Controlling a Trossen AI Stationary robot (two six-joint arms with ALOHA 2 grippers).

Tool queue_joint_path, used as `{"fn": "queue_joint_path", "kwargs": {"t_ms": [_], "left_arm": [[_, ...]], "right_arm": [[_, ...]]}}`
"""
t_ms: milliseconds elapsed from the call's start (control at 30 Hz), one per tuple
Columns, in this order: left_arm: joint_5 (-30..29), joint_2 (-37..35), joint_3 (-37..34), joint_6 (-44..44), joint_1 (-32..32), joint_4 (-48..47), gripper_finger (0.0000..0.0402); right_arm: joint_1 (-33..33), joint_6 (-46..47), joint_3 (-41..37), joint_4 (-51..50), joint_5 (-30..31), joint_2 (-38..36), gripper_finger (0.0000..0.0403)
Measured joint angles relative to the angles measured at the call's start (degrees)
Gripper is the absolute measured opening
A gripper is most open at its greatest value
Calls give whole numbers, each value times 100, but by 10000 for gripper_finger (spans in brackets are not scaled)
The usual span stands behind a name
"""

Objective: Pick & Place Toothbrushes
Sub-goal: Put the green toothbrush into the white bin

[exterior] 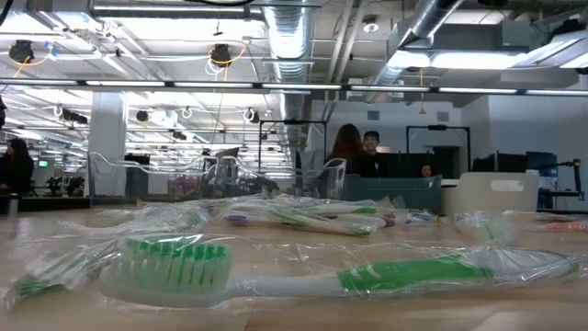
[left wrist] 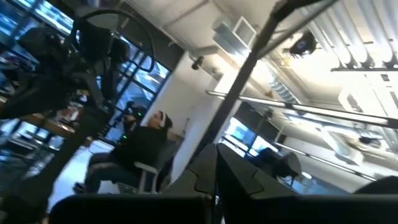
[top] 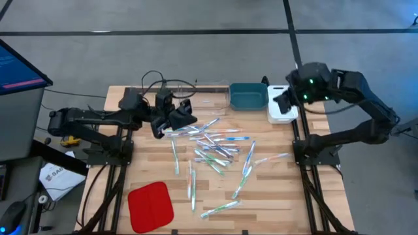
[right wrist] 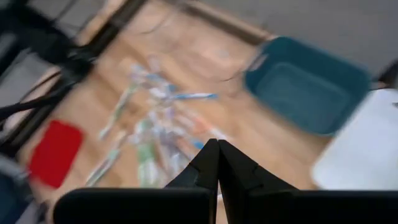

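Note:
Many toothbrushes (top: 212, 147) in clear wrappers lie scattered flat on the middle of the wooden table (top: 274, 189); they also show in the right wrist view (right wrist: 155, 124). The one nearest the low camera (exterior: 276, 271) has green bristles. My left gripper (top: 189, 117) hangs shut at the pile's far left edge, tipped upward toward the room (left wrist: 217, 186), with nothing between its fingers. My right gripper (top: 279, 103) is raised over the white bin, shut and empty (right wrist: 217, 158), slanting down toward the pile.
A teal bin (top: 248, 96), a white bin (top: 282, 112) and a clear bin (top: 206, 94) stand along the far edge. A flat red pad (top: 150, 205) lies near the front left. A person (left wrist: 140, 149) sits in the room beyond the table.

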Motion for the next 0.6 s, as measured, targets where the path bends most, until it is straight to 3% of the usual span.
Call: {"fn": "queue_joint_path", "kwargs": {"t_ms": [200,467,600], "left_arm": [[-19,-2,0,83,-243,-172,2],[20,-2,0,50,-241,-569,2],[904,-2,0,68,-302,-1112,2]], "right_arm": [[1240,267,-2,4,106,128,2],[2967,312,-4,4,110,873,5],[3611,310,-7,8,325,1333,5]]}}
